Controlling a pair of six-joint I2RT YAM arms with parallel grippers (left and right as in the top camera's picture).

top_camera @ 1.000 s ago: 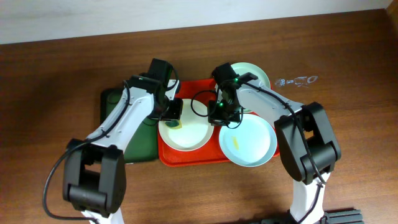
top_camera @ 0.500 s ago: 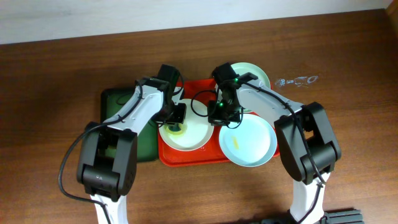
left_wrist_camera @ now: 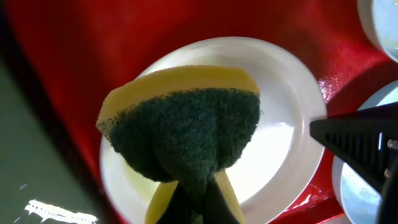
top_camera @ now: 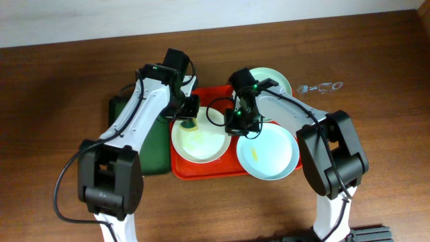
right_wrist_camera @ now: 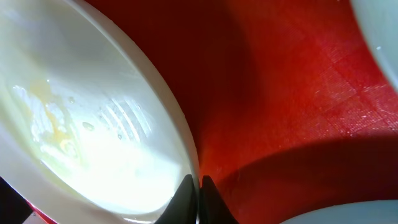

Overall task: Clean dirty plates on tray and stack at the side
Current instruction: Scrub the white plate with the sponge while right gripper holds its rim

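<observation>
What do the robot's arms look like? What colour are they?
The left arm and right arm match: white rounded links, chunky black joints. Thin black cables loop along them, a small green light glows near each wrist, and the fingers are black.

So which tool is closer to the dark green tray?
Left. The left tool, holding a sponge, is over the white plate at its edge beside the green tray; the right tool grips the plate's far rim.

- I can read no text, label, brand or number in any view.
- The white plate (top_camera: 199,141), red-orange tray (top_camera: 201,170) and sponge (left_wrist_camera: 186,118) are all unmarked.
</observation>
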